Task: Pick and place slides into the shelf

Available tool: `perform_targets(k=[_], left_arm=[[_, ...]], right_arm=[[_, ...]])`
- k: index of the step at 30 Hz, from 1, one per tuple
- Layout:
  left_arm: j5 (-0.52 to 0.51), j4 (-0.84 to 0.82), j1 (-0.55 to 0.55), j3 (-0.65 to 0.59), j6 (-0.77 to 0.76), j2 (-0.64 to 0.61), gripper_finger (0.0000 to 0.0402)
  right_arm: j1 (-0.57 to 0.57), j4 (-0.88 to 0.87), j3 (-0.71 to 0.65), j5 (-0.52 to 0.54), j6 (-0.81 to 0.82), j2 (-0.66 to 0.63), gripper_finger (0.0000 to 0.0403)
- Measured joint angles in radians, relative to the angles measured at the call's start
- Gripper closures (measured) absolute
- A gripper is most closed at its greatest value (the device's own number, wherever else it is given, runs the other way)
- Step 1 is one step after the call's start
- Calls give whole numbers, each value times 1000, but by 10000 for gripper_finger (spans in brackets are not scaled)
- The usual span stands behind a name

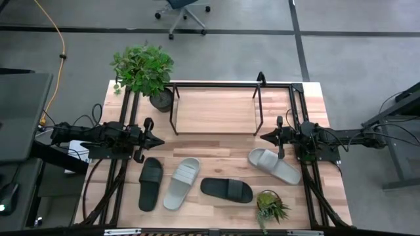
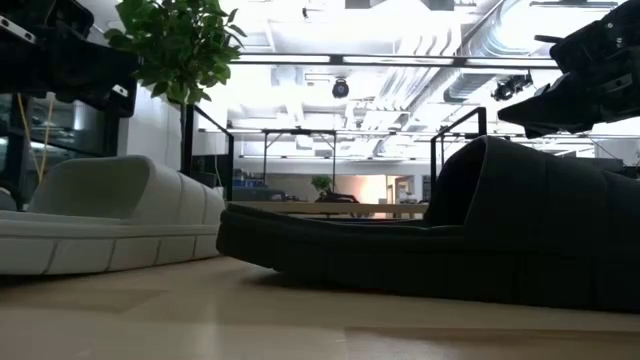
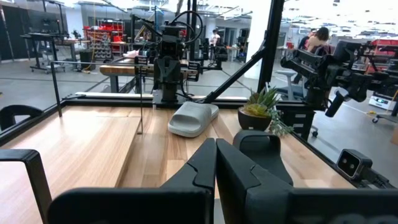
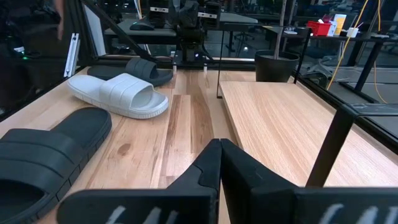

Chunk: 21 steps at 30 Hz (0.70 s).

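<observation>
Both grippers sit closed w/ nothing held: left gripper (image 1: 159,139) at the shelf's left front corner, right gripper (image 1: 264,137) at its right front corner. From the left gripper we've the black rubber slide (image 1: 150,183) just toward the bench's near edge, long axis running front-to-back. Beside it is a light grey slide (image 1: 182,182), then a second black slide (image 1: 226,189) lying crosswise. Nearest the right gripper is the other grey slide (image 1: 273,165), angled diagonally. The low black-tube shelf w/ wood base (image 1: 215,111) holds no slides yet.
</observation>
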Motion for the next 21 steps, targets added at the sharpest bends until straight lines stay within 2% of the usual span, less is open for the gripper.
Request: perform_targets(k=[21], left_arm=[[0,0,0,0,0,0,401]], right_arm=[[0,0,0,0,0,0,402]])
